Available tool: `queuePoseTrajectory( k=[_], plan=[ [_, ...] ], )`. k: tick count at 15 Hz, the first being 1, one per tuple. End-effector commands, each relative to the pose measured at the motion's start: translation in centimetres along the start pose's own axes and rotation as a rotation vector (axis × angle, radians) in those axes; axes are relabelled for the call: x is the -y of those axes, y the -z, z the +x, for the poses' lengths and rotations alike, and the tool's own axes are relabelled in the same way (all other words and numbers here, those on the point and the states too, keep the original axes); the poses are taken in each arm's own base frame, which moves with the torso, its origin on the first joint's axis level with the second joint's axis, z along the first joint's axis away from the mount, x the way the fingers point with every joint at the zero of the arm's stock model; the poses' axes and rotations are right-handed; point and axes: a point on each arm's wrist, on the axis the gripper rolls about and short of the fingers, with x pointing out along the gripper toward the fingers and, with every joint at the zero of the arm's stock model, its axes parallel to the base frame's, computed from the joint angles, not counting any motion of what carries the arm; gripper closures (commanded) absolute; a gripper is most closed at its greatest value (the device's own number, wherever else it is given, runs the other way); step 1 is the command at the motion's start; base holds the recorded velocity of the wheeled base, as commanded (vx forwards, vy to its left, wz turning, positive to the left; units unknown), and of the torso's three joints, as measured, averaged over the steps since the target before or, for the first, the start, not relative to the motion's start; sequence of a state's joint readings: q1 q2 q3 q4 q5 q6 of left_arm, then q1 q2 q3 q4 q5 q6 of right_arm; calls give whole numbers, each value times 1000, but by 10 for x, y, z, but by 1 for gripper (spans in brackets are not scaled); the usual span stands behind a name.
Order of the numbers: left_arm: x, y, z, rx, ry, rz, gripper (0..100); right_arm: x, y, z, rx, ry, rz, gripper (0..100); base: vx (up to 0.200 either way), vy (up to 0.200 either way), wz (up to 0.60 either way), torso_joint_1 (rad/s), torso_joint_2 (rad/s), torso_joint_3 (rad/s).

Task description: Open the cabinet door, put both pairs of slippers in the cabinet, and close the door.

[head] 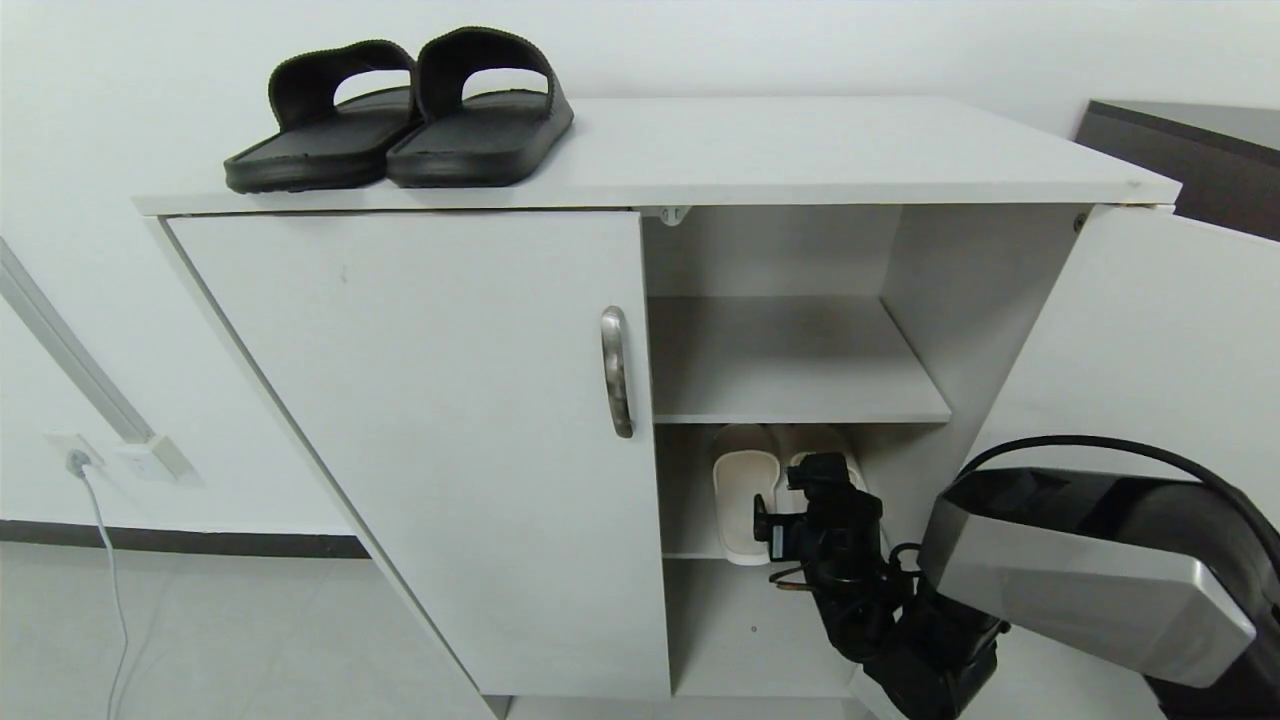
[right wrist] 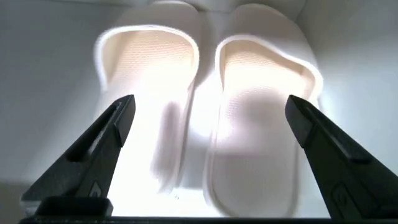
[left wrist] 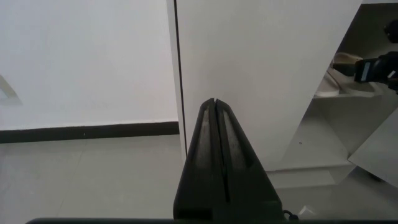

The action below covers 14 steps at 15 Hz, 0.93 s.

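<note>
Head view: the cabinet [head: 800, 150] has its right-hand door [head: 1150, 330] swung open and its left-hand door [head: 420, 430] shut. The white slippers [head: 745, 490] lie side by side on the lower shelf inside, toes towards the back. The right tool [head: 810, 490] is just at their heels, inside the opening. The black slippers [head: 400, 115] sit as a pair on the cabinet's top, at its left end, so I judge the task about half done.

Left wrist view: the left tool [left wrist: 214, 106] has its fingers pressed together on nothing, and it points at the shut door [left wrist: 261, 74] from well apart.

Right wrist view: the right tool [right wrist: 211, 118] has its fingers [right wrist: 118, 124] spread wide, one to each side of the white slippers [right wrist: 261, 124], and appears to touch neither. The step in hand looks like letting this pair go. To do it well, keep the fingers wide and back out level along the shelf, so that no heel is caught and dragged off the edge. Clear the open door before rising towards the black pair
</note>
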State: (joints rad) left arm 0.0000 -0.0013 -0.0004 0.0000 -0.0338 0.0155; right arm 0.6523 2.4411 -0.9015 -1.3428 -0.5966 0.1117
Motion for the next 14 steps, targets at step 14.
queuePoseTrajectory(
  k=[14],
  plan=[
    [0, 0, 0, -2, 0, -2, 100, -5, -1, -52, -22, -74, -36, 0, -43, 0, 0, 2, 0, 0]
  ],
)
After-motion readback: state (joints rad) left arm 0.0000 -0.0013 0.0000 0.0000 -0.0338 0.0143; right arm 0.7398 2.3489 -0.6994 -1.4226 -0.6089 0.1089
